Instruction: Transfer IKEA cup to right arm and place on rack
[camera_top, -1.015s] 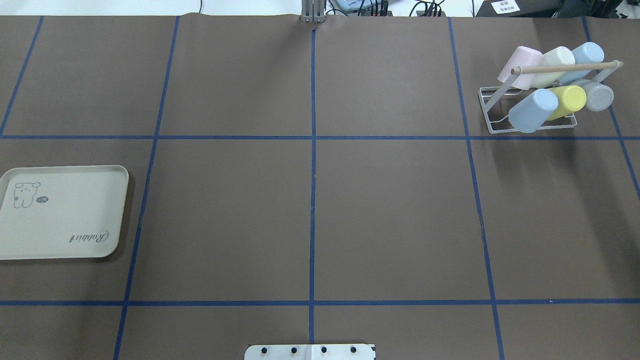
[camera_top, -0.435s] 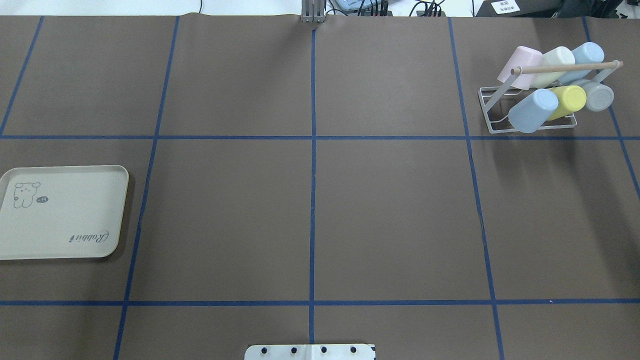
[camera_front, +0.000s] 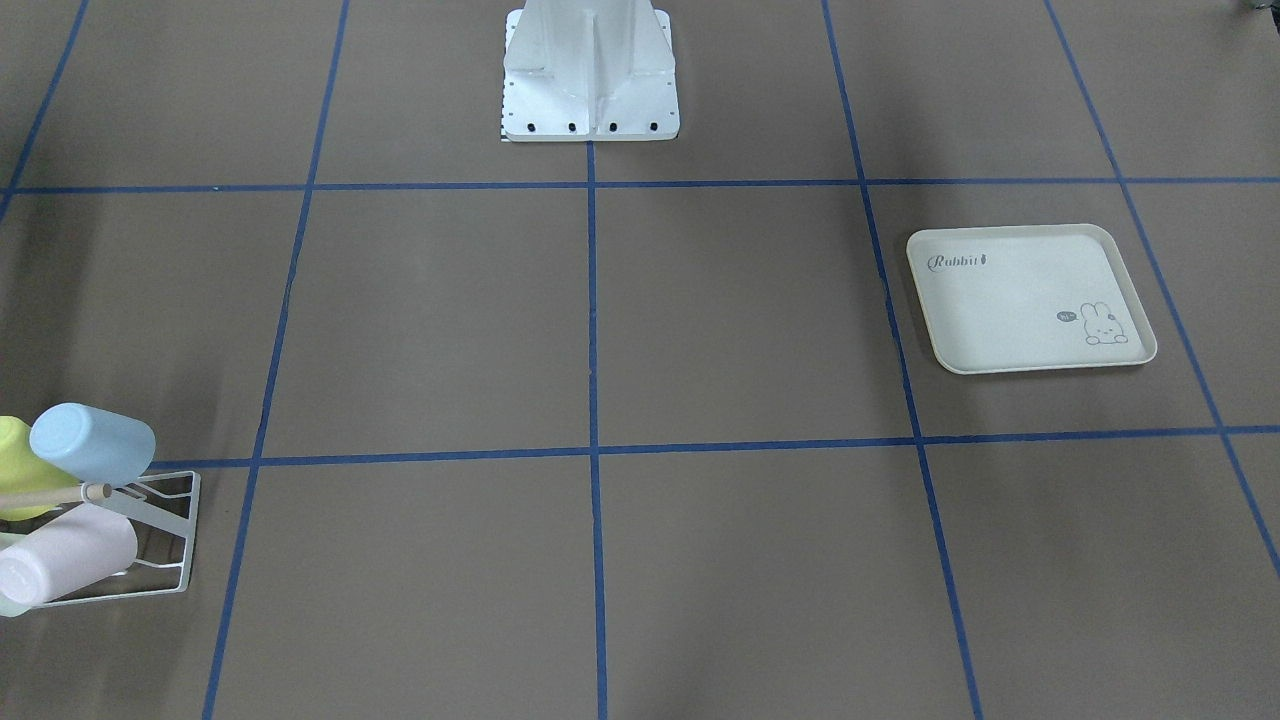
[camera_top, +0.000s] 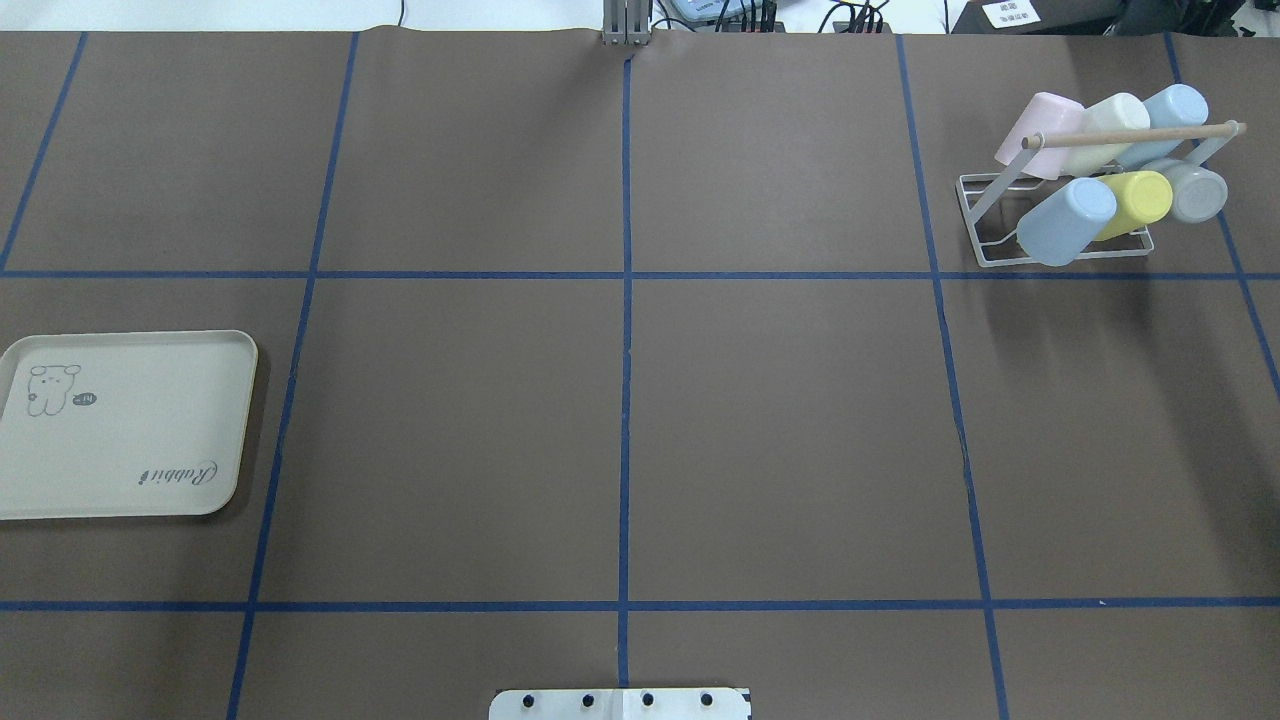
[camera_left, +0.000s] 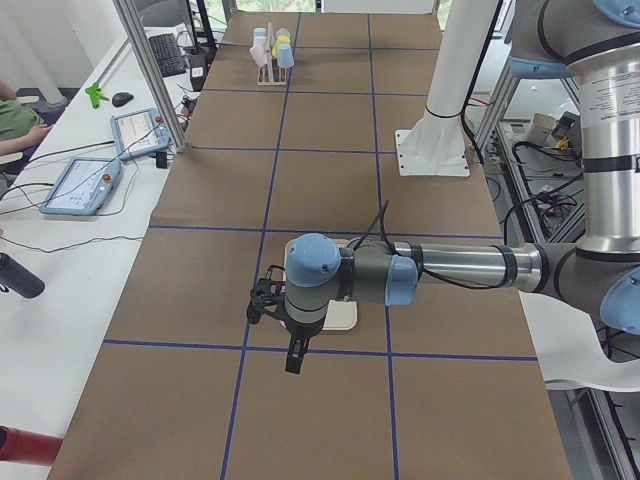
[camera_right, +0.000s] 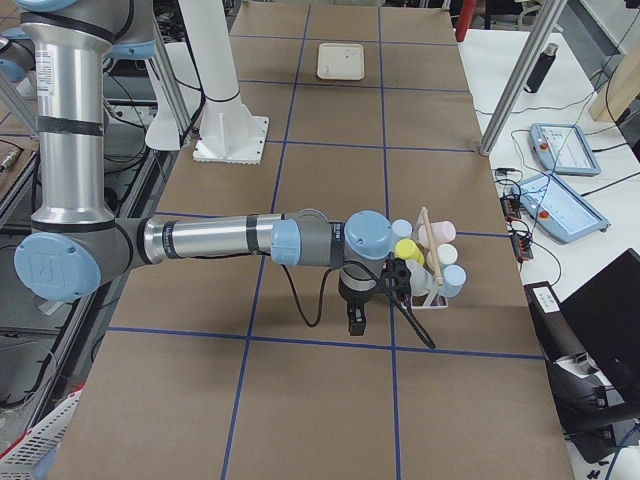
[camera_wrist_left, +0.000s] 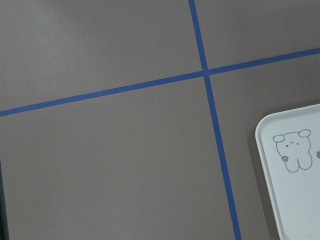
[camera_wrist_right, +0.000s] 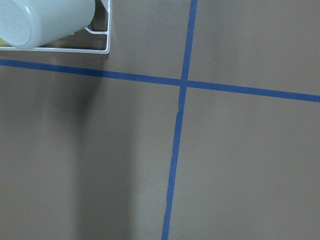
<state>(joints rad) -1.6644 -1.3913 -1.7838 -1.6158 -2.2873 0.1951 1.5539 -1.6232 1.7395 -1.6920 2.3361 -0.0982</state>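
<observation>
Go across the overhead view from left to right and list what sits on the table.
cream tray → metal base plate at the near edge → white wire rack in the far right corner

Rack and tray at opposite ends of the tabletop (camera_top: 780, 430).
Seen from overhead, the rack (camera_top: 1000, 183) stands in the far right corner. Six cups (camera_top: 1066, 221) sit tilted on it in two rows of three, and a dowel (camera_top: 1130, 132) runs across over the far row. The tray (camera_top: 130, 450) lies flat at the left edge, well apart from the rack. The base plate (camera_top: 620, 703) sits midway along the near edge.
</observation>
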